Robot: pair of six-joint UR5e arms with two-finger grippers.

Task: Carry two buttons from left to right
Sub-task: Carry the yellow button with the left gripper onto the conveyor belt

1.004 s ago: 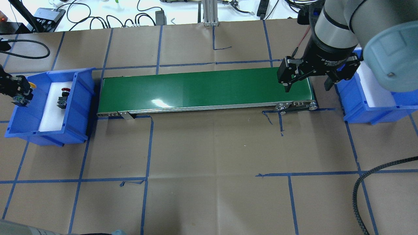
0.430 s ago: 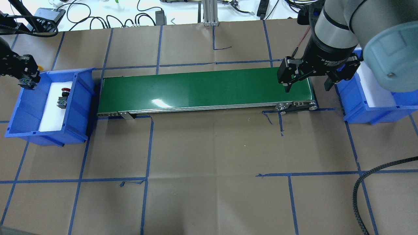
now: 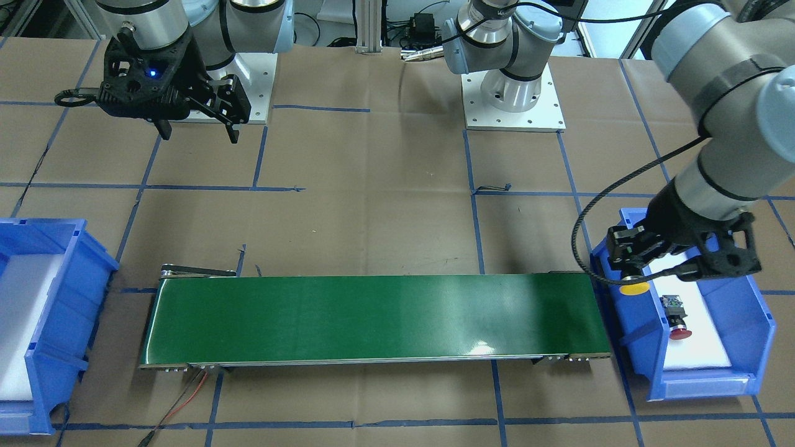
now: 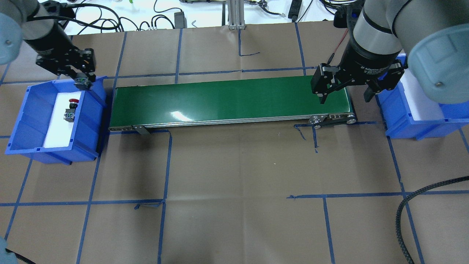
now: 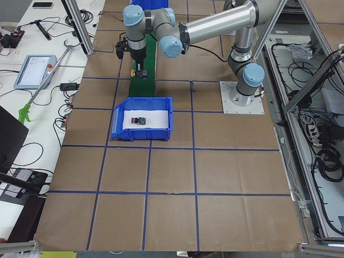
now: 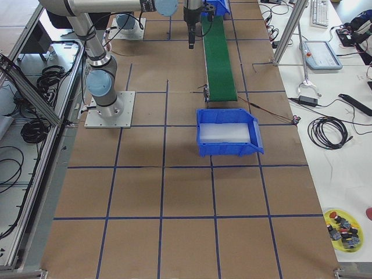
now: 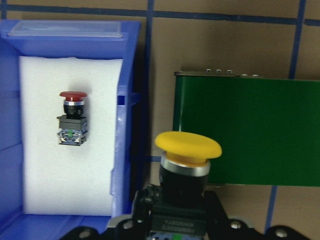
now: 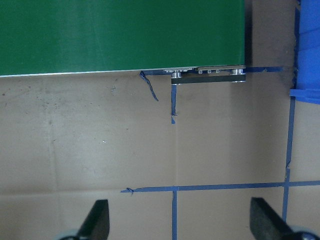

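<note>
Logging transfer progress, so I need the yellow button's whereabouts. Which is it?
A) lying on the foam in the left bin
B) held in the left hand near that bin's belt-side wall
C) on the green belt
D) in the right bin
B: the yellow button is clamped in the left hand by the wall of the blue bin; only the red button lies on the foam.

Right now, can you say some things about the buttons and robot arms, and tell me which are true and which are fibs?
1. The left jaws hold the yellow button. True.
2. The red button lies on the green belt. False: it lies on white foam in the left blue bin.
3. The right jaws are open, holding nothing. True.
4. The right jaws hang above the left blue bin. False: they hang above the table beside the belt's right end.
</note>
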